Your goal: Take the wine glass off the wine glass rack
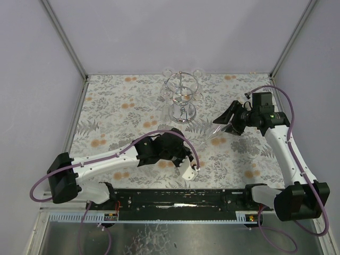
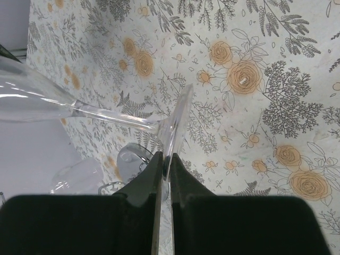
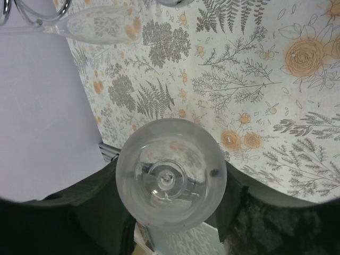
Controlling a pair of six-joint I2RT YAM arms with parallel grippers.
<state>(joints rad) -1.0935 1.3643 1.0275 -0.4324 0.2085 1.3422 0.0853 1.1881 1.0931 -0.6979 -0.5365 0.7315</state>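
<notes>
A clear wine glass (image 1: 212, 134) lies tilted in the air between my two grippers, off the wine glass rack (image 1: 181, 98). My left gripper (image 1: 192, 171) is shut on the rim of its round foot (image 2: 178, 119), which stands edge-on between the black fingers (image 2: 180, 175). The stem (image 2: 114, 114) runs left to the bowl. My right gripper (image 1: 220, 126) has its fingers on both sides of the bowl (image 3: 170, 175), touching it, and I look straight into the mouth. The chrome rack stands at the back middle of the table.
More glasses (image 1: 168, 73) hang from the rack's top rings; one (image 3: 101, 24) shows at the top of the right wrist view, next to the wire loops (image 3: 37, 13). The rack's mirrored base (image 2: 133, 156) sits behind my left fingers. Purple walls enclose the floral tablecloth (image 1: 117, 111).
</notes>
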